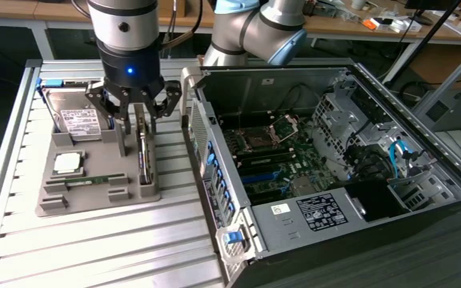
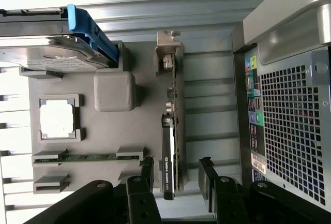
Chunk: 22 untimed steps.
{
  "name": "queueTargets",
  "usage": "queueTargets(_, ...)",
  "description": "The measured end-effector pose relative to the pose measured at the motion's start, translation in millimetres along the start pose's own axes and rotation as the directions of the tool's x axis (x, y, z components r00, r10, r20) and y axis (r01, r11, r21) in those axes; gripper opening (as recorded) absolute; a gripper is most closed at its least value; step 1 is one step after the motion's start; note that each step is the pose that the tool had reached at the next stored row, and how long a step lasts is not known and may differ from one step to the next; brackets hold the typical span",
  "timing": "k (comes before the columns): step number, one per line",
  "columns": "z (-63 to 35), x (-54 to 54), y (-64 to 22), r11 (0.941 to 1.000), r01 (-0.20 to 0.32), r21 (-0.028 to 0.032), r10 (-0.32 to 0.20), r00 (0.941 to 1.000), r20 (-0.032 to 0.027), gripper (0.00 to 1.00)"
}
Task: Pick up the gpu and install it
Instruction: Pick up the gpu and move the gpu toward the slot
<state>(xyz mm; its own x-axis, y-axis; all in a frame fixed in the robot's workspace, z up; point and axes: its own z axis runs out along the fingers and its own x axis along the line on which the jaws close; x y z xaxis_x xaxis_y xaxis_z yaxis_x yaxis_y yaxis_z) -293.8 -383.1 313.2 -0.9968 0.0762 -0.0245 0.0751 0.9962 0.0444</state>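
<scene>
Item: gripper (image 1: 138, 120), on your arm above the grey tray (image 1: 94, 201). Its jaws stand part open and grip nothing. In the wrist view the gripper (image 2: 176, 168) straddles one end of the gpu (image 2: 173, 131), with a gap on each side.

Item: gpu (image 1: 144, 153), standing on edge in the tray's slot nearest the open computer case (image 1: 295, 78) (bracket at the far end from the fingers).

You will also find on the tray a hard drive (image 1: 78, 120), a processor (image 1: 68, 161) and a memory stick (image 1: 86, 180). The tray rests on the slatted surface (image 1: 94, 252).
</scene>
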Motion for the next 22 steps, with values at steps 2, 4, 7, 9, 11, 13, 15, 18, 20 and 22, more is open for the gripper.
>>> queueTargets(2, 0.5, 0.2, 0.0, 1.0, 0.0, 0.0, 0.0, 1.0, 0.0, 0.48)
queueTargets(4, 0.8, 0.4, -0.1, 1.0, 0.0, 0.0001, 0.0, 1.0, -0.0001, 0.48)
queueTargets(7, 1.6, 0.7, -0.1, 1.0, 0.0, 0.0, 0.0, 1.0, 0.0, 0.48)
queueTargets(9, 2.1, 0.9, -0.2, 1.0, 0.0, 0.0, 0.0, 1.0, 0.0, 0.48)
queueTargets(11, 2.8, 1.1, -0.2, 1.0, 0.0, -0.0001, 0.0, 1.0, 0.0, 0.48)
queueTargets(13, 3.5, 1.3, -0.2, 1.0, 0.0, 0.0, 0.0, 1.0, 0.0, 0.48)
queueTargets(15, 4.6, 1.7, -0.3, 1.0, 0.0, 0.0001, 0.0, 1.0, -0.0001, 0.48)
queueTargets(18, 5.7, 1.9, -0.4, 1.0, 0.0, 0.0, 0.0, 1.0, 0.0, 0.48)
queueTargets(20, 6.6, 2.0, -0.4, 1.0, 0.0, -0.0001, 0.0, 1.0, 0.0, 0.48)
queueTargets(22, 7.4, 2.0, -0.5, 1.0, 0.0, 0.0, 0.0, 1.0, 0.0, 0.48)
